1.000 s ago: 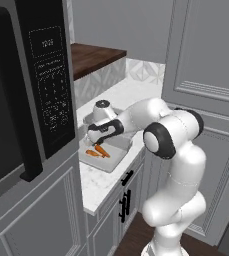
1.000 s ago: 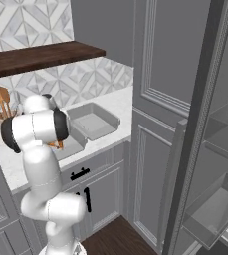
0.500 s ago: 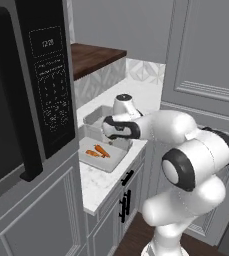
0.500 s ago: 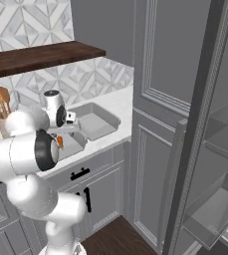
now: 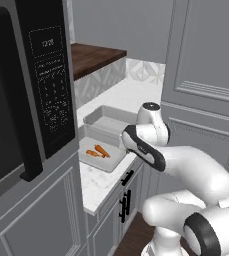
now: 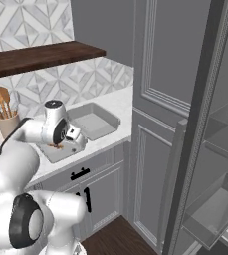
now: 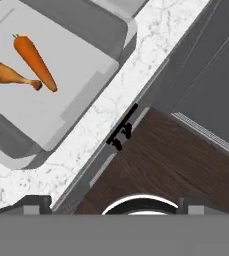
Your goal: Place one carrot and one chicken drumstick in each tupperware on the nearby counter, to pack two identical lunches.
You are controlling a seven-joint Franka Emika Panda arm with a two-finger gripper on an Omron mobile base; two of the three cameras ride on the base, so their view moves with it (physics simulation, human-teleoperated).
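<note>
One carrot (image 7: pixel 34 61) and one drumstick (image 7: pixel 9 74) lay together in the near tupperware (image 7: pixel 88 85), upper left of the hand view, on the counter (image 7: pixel 121 95). Gripper (image 6: pixel 74 138) stood apart, empty; the far tupperware (image 5: pixel 110 120) looked unfilled.

Two tupperware (image 5: pixel 97 159) (image 5: pixel 111 120) trays lie touching on the white marbled counter (image 5: pixel 98 182).

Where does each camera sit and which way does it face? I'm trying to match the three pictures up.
Left base view: behind the arm's left, looking forward and down at the tupperware on the counter; arm at lower right.
Right base view: behind its right, same counter; arm at lower left.
Hand view: looking down along the gripper.
All share the carrot and drumstick tray.
</note>
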